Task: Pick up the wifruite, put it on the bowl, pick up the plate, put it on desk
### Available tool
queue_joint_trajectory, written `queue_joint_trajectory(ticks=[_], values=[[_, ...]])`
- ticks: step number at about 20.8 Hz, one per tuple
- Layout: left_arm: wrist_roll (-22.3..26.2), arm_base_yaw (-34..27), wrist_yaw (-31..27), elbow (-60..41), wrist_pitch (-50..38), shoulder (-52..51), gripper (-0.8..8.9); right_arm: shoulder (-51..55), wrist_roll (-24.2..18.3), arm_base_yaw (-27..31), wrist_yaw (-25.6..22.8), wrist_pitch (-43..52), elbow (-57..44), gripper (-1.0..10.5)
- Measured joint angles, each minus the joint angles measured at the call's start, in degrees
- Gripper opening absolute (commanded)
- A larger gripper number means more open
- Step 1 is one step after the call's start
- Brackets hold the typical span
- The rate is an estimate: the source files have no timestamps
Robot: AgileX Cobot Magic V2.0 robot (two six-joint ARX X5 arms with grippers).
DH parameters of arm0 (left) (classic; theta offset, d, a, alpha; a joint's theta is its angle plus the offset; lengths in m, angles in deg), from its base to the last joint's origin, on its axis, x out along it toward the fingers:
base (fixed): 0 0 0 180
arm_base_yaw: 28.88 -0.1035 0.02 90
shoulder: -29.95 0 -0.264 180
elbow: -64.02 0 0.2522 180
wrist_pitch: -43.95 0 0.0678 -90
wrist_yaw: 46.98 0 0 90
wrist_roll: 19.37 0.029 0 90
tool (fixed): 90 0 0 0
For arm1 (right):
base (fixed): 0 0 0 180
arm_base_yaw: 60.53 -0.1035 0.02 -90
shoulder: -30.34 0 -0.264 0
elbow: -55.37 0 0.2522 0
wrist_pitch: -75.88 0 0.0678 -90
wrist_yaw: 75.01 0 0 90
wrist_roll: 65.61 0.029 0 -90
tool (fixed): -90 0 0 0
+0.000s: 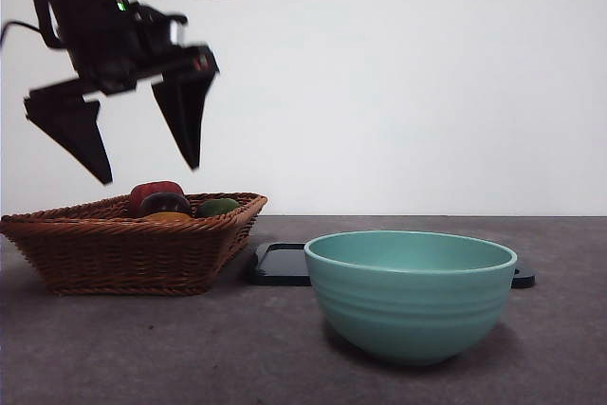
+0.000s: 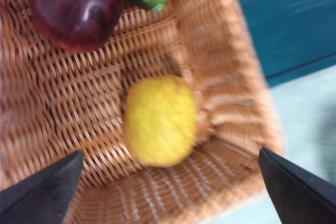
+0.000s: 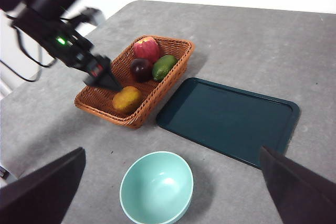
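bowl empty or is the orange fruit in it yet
Empty. The right wrist view shows the bowl's bare inside; the wifruite lies in the basket, under the open left gripper.

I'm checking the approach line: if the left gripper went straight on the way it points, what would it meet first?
Probably the wifruite: it sits between the left gripper's open jaws, in the wicker basket. Depth is unclear, so it might touch the basket floor instead.

Woven wicker basket (image 3: 134, 85), smooth glossy bowl (image 3: 156, 188), matt mottled desk (image 3: 252, 35).
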Motion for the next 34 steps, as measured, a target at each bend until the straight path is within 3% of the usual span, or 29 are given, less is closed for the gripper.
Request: queue_joint_trajectory(ticks=[19, 23, 28, 31, 34], values=[[1.1, 0.7, -1.5, 0.2, -5.7, 10.3, 5.78, 0.0, 0.0, 0.0, 0.0, -0.2, 0.0, 6.0], [1.1, 0.7, -2.5, 0.2, -5.4, 10.3, 4.73, 0.0, 0.0, 0.0, 0.0, -0.2, 0.0, 6.0], [1.1, 0.7, -2.6, 0.2, -3.3, 10.7, 4.47, 0.0, 0.0, 0.0, 0.0, -0.2, 0.0, 6.0], [1.1, 0.7, -2.6, 0.2, -3.3, 11.8, 3.15, 0.0, 0.0, 0.0, 0.0, -0.2, 0.0, 6.0], [1.1, 0.7, -2.5, 0.2, -3.7, 11.8, 2.43, 0.0, 0.0, 0.0, 0.0, -0.2, 0.0, 6.0]])
